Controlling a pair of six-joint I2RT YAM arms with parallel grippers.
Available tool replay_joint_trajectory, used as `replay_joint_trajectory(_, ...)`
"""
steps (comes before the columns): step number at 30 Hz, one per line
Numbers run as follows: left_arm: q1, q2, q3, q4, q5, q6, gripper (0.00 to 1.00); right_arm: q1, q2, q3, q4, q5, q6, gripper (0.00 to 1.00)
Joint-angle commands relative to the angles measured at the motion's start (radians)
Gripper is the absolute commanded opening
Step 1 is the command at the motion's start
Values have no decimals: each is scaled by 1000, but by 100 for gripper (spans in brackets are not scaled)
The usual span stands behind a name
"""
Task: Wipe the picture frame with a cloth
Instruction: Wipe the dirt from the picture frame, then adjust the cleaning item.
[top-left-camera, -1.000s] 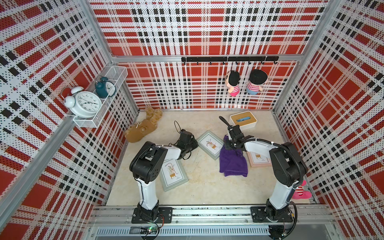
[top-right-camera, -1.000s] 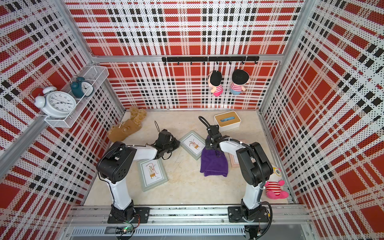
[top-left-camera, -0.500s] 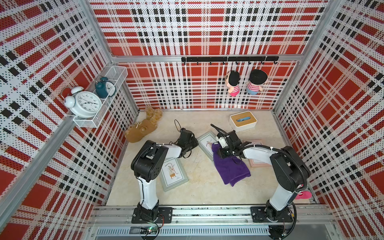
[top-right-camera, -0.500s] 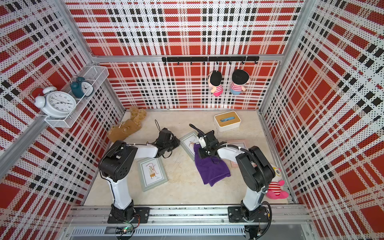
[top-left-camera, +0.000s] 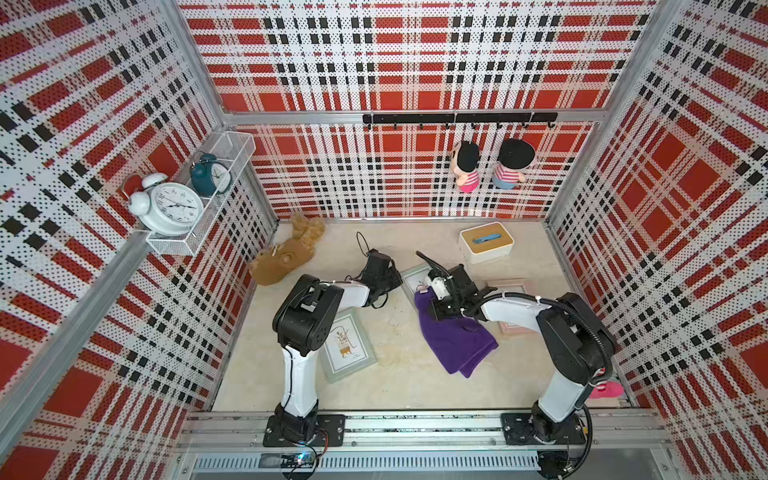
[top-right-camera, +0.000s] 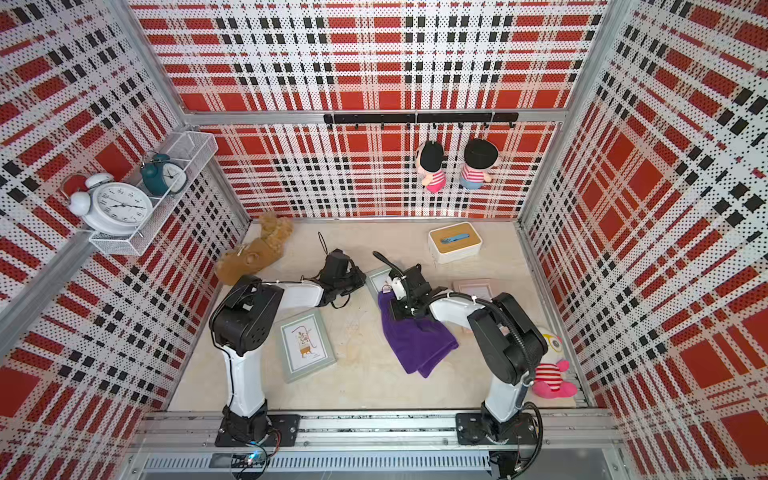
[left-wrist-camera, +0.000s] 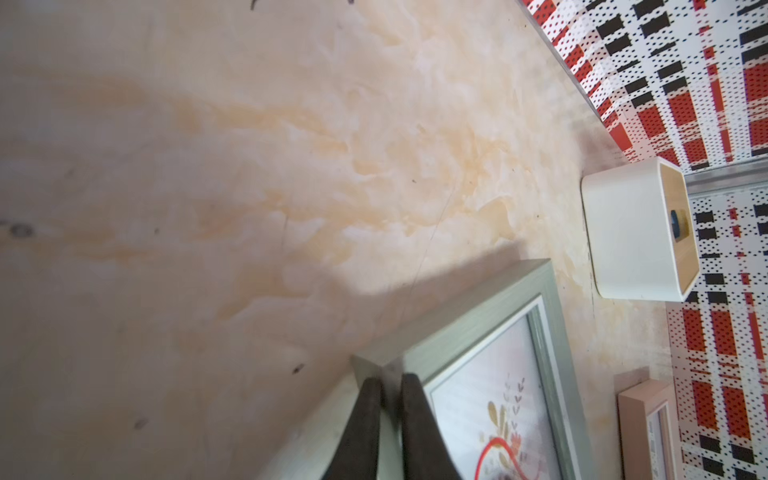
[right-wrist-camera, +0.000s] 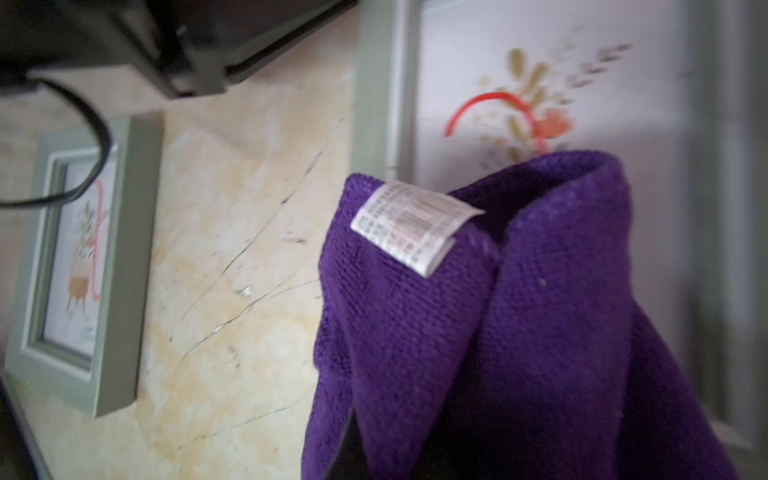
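Left gripper (left-wrist-camera: 390, 399) jaws pinch a corner of grey-green picture frame (left-wrist-camera: 457, 328); right gripper (top-left-camera: 441, 307) jaws clamp purple terry cloth (top-left-camera: 457, 345); next, likely wipe glass toward eleven o'clock.

Purple cloth (right-wrist-camera: 540, 332) w/ white tag (right-wrist-camera: 415, 226), grey-green frame (left-wrist-camera: 478, 316), red-plaid walls (top-left-camera: 374, 50).

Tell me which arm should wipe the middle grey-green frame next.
Right. The right claw is shut on the soft purple cloth over the grey-green picture frame; the left claw pinches that frame's corner.
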Motion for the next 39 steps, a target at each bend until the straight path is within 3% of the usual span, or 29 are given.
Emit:
replay_joint_trajectory(1, 7, 101, -2, -198, -26, 67, 15, -53, -82, -42, -75, 131, 75, 0)
replay_joint_trajectory(8, 4, 81, 131, -232, 31, 117, 24, -53, -227, -61, -12, 56, 156, 0)
replay_joint_trajectory(14, 19, -72, 200, -273, 83, 126, 52, -53, -294, -57, 113, -106, 282, 0)
replay_joint_trajectory(19, 55, -276, 112, -248, 87, 80, 74, -52, -267, -23, 293, -234, 429, 0)
replay_joint_trajectory(25, 87, -541, -119, -81, 166, -2, 99, -52, -146, 80, 449, -321, 662, 0)
replay_joint_trajectory(32, 48, -730, -275, 36, 210, -78, 98, -55, 9, 197, 688, -366, 1007, 0)
replay_joint_trajectory(39, -67, -746, -363, 200, 204, -248, 98, -55, 105, 328, 755, -326, 1200, 0)
